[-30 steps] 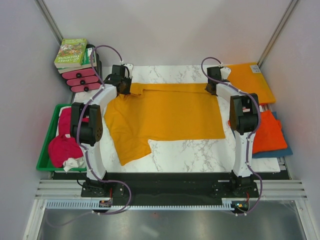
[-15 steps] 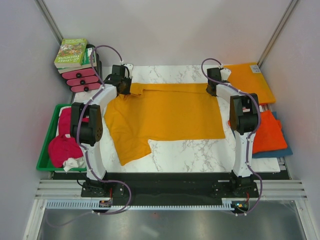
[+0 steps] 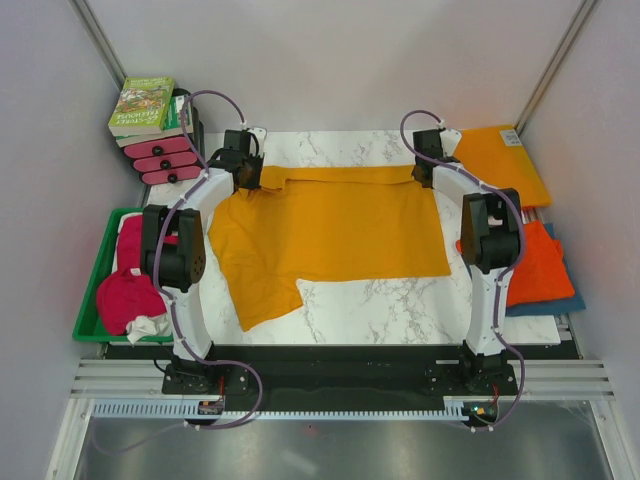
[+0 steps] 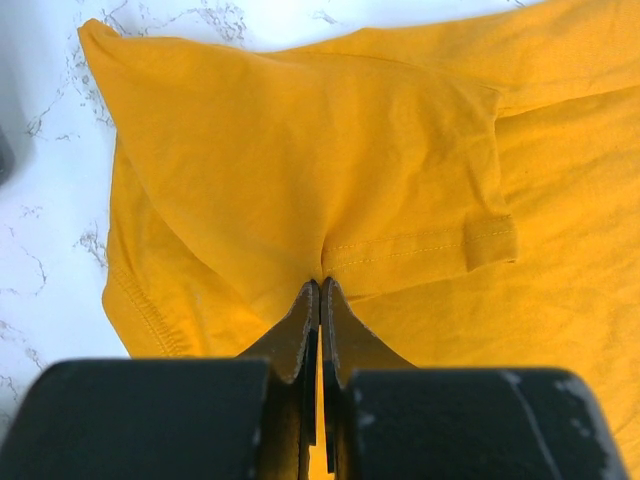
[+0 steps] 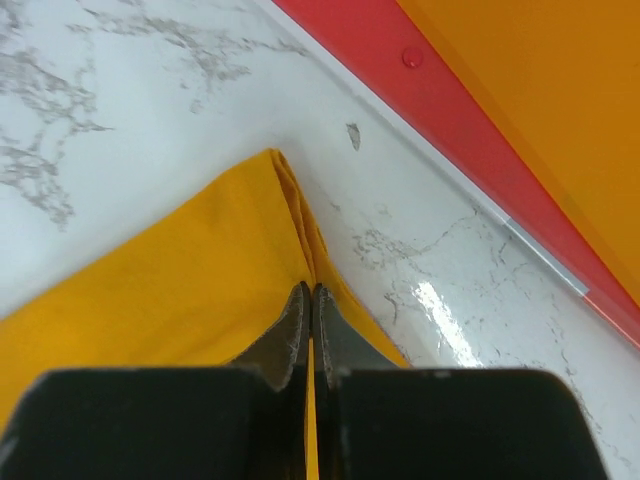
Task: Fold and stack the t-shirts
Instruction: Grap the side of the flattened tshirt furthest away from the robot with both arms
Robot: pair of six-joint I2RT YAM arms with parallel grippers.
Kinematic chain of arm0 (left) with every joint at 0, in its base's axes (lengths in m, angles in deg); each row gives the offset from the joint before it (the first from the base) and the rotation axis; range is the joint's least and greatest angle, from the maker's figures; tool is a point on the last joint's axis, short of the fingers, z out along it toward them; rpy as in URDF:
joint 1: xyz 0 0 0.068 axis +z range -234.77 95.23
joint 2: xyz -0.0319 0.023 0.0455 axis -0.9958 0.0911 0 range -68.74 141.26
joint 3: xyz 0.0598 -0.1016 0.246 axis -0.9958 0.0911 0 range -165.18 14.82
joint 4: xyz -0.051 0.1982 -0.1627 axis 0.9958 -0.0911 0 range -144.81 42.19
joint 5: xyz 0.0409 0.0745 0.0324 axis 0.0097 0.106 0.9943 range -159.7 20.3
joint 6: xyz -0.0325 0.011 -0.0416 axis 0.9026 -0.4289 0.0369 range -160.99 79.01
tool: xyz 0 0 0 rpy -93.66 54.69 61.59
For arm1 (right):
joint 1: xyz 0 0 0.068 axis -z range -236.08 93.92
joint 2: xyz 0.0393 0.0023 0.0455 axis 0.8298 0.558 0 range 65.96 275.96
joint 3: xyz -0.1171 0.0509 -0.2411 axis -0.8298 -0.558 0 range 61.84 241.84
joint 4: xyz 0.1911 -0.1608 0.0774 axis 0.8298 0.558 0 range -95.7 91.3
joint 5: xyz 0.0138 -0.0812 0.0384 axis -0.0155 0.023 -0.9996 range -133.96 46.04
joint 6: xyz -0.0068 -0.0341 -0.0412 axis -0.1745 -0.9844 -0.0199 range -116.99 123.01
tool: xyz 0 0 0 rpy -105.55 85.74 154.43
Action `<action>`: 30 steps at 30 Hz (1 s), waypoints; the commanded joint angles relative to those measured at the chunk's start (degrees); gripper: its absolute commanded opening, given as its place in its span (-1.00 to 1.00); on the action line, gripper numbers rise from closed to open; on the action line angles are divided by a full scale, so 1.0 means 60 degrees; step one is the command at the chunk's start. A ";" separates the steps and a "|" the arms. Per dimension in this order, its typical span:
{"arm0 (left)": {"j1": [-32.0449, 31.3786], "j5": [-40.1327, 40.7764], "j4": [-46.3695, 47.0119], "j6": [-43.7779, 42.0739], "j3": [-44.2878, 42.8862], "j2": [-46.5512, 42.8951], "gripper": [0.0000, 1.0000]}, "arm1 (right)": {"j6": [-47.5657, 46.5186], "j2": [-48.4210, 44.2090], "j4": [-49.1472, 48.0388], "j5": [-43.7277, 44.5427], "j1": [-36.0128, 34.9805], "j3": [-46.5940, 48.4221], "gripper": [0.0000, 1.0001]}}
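Lying mid-bench, golden-orange t-shirt (image 3: 330,225) is running left-to-right; left gripper (image 4: 319,290) and right gripper (image 5: 309,292) are pinching its far-edge corners, clamped tight on cloth; body is trailing toward the near edge.

Both arms are extended fwd from their bases at the near edge. L arm (image 3: 172,250) is raised to a bent elbow, then reached fwd & slightly inward, w/ the wrist pitched down. L gripper (image 4: 320,287) is seen w/ jaws pressed together, a fold of the golden-orange t-shirt (image 4: 300,180) being pinched betw. the tips. R arm (image 3: 488,235) is posed approx. as a mirror, forearm angled inward at the far end. R gripper (image 5: 308,290) is likewise closed, a folded corner of the same shirt being clamped betw. its tips, held low.
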 commanded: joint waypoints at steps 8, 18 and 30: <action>0.0022 0.0169 -0.0084 0.0221 0.0008 -0.0578 -0.96 | -0.1030 -0.1879 -0.0257 0.0469 -0.0207 0.0100 -1.00; 0.0169 0.0374 -0.0230 0.0177 -0.0663 -0.0608 -0.97 | -0.0739 -0.1643 0.0110 0.0570 -0.0193 0.0203 -1.00; 0.0432 0.0140 -0.1036 0.0280 -0.1795 -0.1293 -0.96 | -0.0680 -0.2388 0.0536 0.0512 -0.0149 0.0515 -1.00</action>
